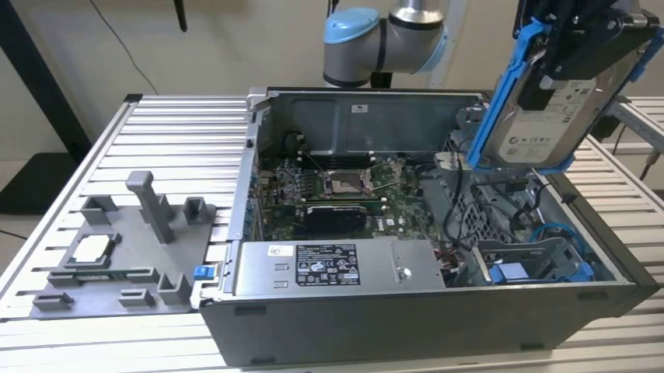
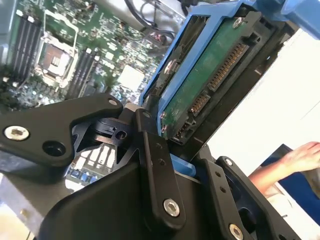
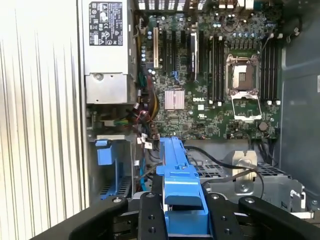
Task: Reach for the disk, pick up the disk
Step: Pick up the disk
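The disk (image 1: 548,116), a silver-grey drive with a white label in a bright blue frame, hangs upright above the open case at the exterior view's right. My gripper (image 1: 574,48) is shut on its upper part. In the second wrist view the disk (image 2: 210,82) shows its green circuit side and connectors, and the black fingers (image 2: 156,165) clamp the blue frame on both sides. In the first wrist view the frame's blue edge (image 3: 178,182) sticks out from my gripper (image 3: 181,216) over the case interior.
The open computer case (image 1: 415,318) lies below, with its motherboard (image 1: 343,183), power supply (image 1: 332,268) and a fixed blue bracket (image 1: 531,270). A grey fixture tray (image 1: 155,299) holding a CPU chip (image 1: 92,249) sits on the slatted table (image 1: 176,132). A person's hand (image 2: 300,155) is near.
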Controlling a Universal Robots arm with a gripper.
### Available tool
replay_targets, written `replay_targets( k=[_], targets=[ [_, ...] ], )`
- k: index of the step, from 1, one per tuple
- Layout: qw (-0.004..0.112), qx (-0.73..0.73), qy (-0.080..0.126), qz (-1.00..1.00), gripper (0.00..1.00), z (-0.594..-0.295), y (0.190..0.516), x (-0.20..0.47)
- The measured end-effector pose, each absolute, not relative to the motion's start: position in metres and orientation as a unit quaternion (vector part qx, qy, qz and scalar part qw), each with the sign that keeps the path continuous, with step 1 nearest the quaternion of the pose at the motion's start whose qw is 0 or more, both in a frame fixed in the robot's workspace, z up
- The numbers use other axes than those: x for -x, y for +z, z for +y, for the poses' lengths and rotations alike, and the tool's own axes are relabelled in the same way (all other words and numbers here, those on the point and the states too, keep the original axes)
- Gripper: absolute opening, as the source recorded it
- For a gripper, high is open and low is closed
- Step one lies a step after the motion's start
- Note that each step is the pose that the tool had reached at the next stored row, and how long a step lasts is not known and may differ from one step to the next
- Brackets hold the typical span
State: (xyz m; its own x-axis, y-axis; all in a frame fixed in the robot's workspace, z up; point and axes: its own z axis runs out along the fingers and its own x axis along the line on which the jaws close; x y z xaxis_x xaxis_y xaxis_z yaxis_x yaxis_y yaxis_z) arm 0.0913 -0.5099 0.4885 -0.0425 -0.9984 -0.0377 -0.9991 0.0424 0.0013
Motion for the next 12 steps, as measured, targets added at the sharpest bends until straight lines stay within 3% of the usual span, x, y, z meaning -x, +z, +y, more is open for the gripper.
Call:
replay_targets(
  k=[12],
  targets=[
    [0.013, 0.692, 0.013, 0.722, 0.00, -0.560, 0.473, -0.092]
  ],
)
